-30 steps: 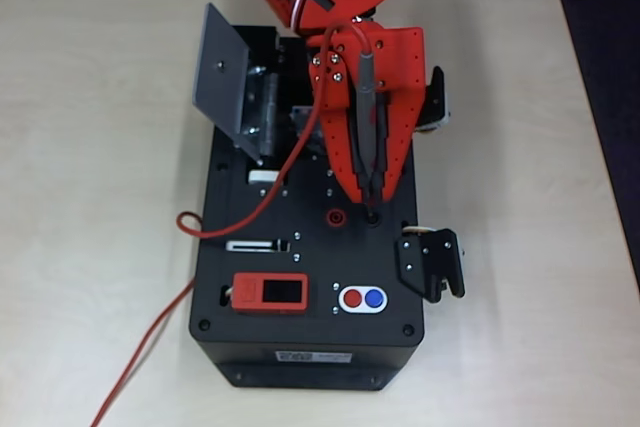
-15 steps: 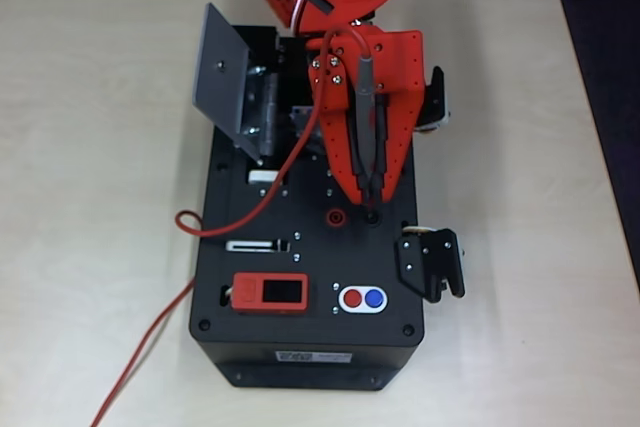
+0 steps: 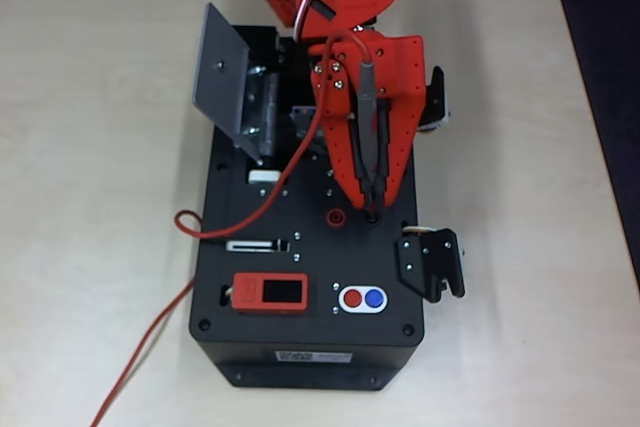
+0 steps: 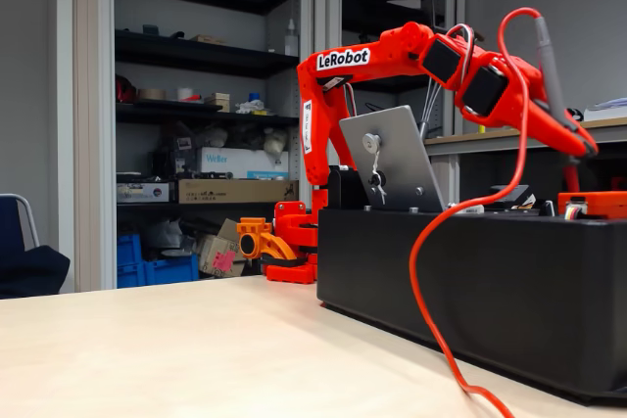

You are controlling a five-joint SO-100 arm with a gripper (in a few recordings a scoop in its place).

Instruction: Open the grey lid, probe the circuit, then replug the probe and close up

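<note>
A black box [image 3: 300, 277] sits on a pale wooden table [image 3: 90, 197]. The grey lid [image 3: 220, 69] is open and stands up at the far left corner of the box top in the overhead view. In the fixed view the grey lid [image 4: 397, 168] tilts back, and its little knob shows on the face. The orange robot arm [image 4: 392, 56] reaches over the box from behind. Its gripper [image 3: 368, 192] points down at the box top and is clenched on the probe [image 3: 368, 137]. The probe is a thin grey stick that lies between the two orange fingers [image 3: 345, 147]. Its tip is right at a dark round socket [image 3: 372, 215] on the box, but I cannot tell if it is pushed in. A red socket [image 3: 337, 216] is just to the left of it. The red cable [image 3: 270, 197] comes out of the top end of the probe, loops over the arm, runs down across the box top and then goes off the left side onto the table. In the fixed view the same cable [image 4: 431, 271] hangs down the front of the box. The circuit is hard to see, because the arm covers the spot beside the lid. Near the front of the box there is an orange display [image 3: 270, 293] and a white plate with a red and a blue button [image 3: 362, 299]. A black latch [image 3: 432, 263] sticks out on the right edge.
</note>
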